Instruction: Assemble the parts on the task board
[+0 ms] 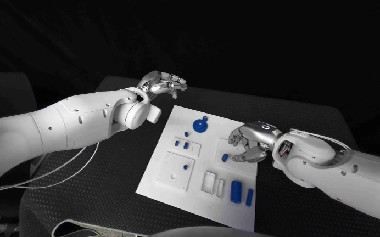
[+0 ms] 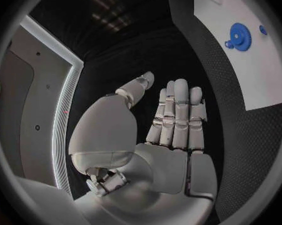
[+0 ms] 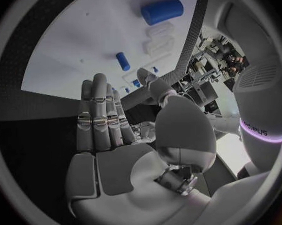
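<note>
Nearest the robot, on the near end of the white task board (image 1: 162, 179), two blue cylinders (image 1: 236, 191) lie side by side next to pale raised blocks (image 1: 208, 182); the board rests on the black surface (image 1: 95, 193); midway along the board's right edge the right hand (image 1: 247, 142) hovers with its fingers (image 3: 98, 116) partly curled, half open, holding nothing, a small blue peg (image 1: 225, 157) lying just beside its fingertips; farther on, small blue pieces (image 1: 186, 145) stand in a white square block, and a blue gear (image 1: 201, 124) lies near the far end; beyond the board's far left corner the left hand (image 1: 164, 84) is raised off the board, its fingers (image 2: 178, 117) extended and empty.
</note>
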`<action>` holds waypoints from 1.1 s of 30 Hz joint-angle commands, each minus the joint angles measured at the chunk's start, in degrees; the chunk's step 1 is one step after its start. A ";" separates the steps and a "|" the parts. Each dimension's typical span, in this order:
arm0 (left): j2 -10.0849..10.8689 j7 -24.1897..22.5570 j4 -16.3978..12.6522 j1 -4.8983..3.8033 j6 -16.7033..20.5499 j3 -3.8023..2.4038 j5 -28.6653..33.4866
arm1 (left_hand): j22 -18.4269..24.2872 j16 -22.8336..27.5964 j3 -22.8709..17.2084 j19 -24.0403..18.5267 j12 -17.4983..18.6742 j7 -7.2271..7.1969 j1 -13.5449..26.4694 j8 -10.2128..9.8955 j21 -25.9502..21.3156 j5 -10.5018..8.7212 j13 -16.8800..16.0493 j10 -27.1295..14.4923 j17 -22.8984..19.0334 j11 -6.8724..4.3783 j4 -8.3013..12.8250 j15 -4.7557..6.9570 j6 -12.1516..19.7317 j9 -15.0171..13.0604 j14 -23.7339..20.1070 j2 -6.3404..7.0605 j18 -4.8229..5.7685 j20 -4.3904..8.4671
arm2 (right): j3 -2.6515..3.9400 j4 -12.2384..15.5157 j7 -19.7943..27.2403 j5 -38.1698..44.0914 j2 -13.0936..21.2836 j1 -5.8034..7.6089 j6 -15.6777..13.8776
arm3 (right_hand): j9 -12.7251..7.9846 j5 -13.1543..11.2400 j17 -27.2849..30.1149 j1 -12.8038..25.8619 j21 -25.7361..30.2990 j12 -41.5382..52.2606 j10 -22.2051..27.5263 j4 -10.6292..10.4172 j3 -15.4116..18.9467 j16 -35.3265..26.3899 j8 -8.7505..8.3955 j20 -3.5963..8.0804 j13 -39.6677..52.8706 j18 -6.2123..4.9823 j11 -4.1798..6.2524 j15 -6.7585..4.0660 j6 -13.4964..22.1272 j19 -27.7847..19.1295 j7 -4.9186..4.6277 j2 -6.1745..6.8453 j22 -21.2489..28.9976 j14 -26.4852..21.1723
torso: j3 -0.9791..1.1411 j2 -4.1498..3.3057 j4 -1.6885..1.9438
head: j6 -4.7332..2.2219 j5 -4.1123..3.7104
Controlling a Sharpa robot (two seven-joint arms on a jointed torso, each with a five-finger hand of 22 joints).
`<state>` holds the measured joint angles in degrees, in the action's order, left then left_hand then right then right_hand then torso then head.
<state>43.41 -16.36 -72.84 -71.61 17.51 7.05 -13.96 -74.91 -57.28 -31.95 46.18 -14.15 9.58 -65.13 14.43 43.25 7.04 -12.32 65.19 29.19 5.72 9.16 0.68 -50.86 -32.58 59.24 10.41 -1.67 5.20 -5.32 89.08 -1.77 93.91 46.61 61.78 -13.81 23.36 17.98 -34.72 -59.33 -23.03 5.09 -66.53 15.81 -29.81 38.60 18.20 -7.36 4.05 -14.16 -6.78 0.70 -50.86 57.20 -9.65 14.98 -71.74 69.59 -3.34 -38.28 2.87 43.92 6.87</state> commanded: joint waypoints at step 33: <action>-0.09 -0.79 -0.07 -0.07 -1.09 -0.04 -1.01 | -0.68 -0.16 0.05 0.40 -0.43 0.00 0.47 0.14 -0.28 -0.10 -0.09 -0.45 0.11 -0.16 -0.36 -0.05 0.60 0.08 0.20 -0.13 -0.79 1.08 | -0.65 -4.38 -1.82 8.17 -5.57 -3.34 -1.82 | -0.18 -15.20 1.31 -7.94 1.00 1.02 -1.84 -5.15 -14.23 2.38 1.70 0.56 0.24 -0.84 0.53 -0.76 -2.73 1.81 1.10 -0.12 -0.55 0.52 | -0.16 -0.02 0.18 | 0.84 0.22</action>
<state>43.36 -16.45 -72.78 -71.61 17.22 7.05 -14.72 -74.93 -57.28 -31.95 46.17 -14.37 9.74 -65.14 14.43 43.25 7.04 -12.35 65.08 29.22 5.60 9.17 0.67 -50.66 -32.58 59.25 10.41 -1.28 5.19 -5.94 84.85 -3.46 100.59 41.12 58.52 -15.61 23.12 3.11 -33.35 -66.83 -22.16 5.76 -67.89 10.65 -43.68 40.72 19.58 -6.84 4.20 -14.19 -6.23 0.11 -53.10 58.56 -8.58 14.93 -72.24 69.82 -3.51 -38.29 3.05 44.68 7.04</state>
